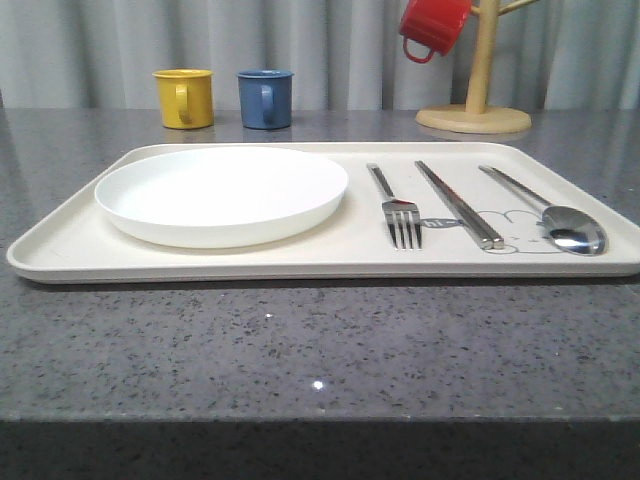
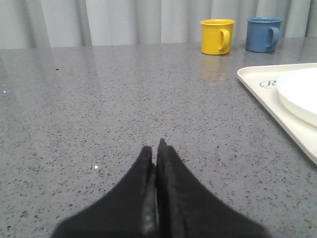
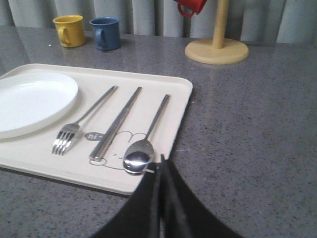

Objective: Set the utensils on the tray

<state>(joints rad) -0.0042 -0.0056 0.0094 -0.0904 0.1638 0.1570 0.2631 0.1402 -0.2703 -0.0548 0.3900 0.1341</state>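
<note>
On the tray [image 1: 250,262]: plate [image 1: 222,193] at left, then fork [image 1: 396,207], chopsticks [image 1: 458,203] and spoon [image 1: 550,213] side by side to the right. Left tool [image 2: 157,148] pressed closed, empty, over bare surface [image 2: 99,124]. Right tool [image 3: 162,163] closed, empty, near spoon.

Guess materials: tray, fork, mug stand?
Tray: looks like cream plastic, matte to satin, soft rounded rim, printed grey drawing.
Fork: polished metal, probably stainless steel; mirror glints on the tines.
Mug stand: seems pale unfinished wood, round base and post; grain too fine to confirm.
</note>
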